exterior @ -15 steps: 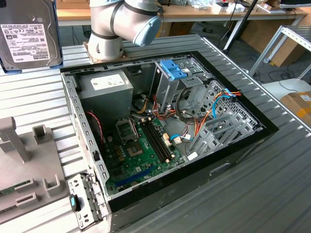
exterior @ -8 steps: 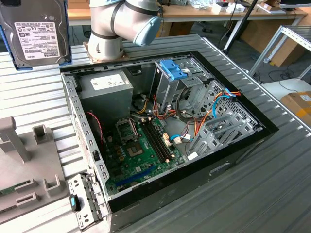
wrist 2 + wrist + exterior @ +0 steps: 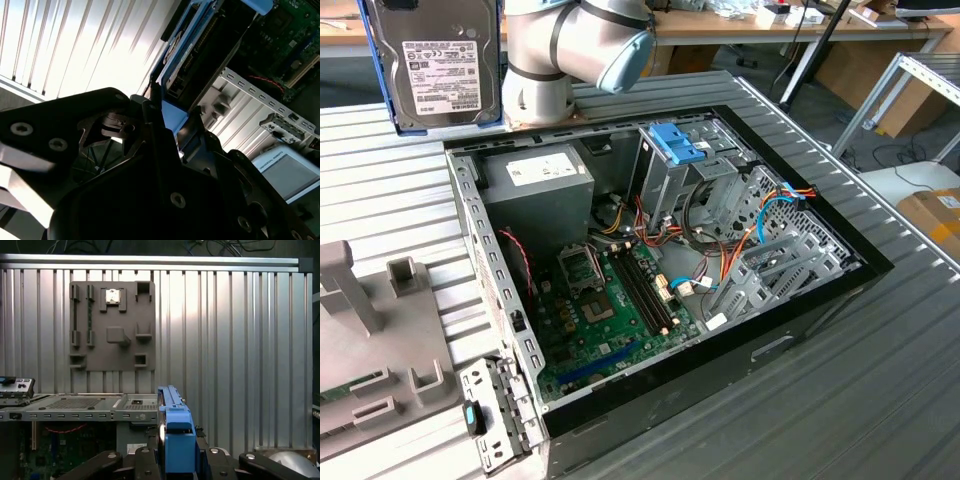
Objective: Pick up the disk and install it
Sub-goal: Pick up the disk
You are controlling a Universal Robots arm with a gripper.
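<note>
The disk [image 3: 445, 60], a dark hard drive with a white label and blue side rails, hangs upright in the air at the far left of the exterior view, beyond the open computer case [image 3: 800, 320]. In the first wrist view my gripper [image 3: 177, 461] is shut on the disk [image 3: 176, 432], whose blue rail stands edge-on between the black fingers [image 3: 149, 460]. The second wrist view has the disk [image 3: 200, 50] reaching out from the gripper [image 3: 172, 117] over the case's edge. A drive cage with a light-blue latch plate [image 3: 675, 140] sits at the back of the case.
Inside the case are a grey power supply [image 3: 535, 175], the green motherboard [image 3: 610, 310] and coloured cables [image 3: 760, 215]. A grey fixture plate [image 3: 370, 330] lies on the ribbed metal table at the exterior view's left. The arm's grey joint [image 3: 575, 50] hangs over the case's far edge.
</note>
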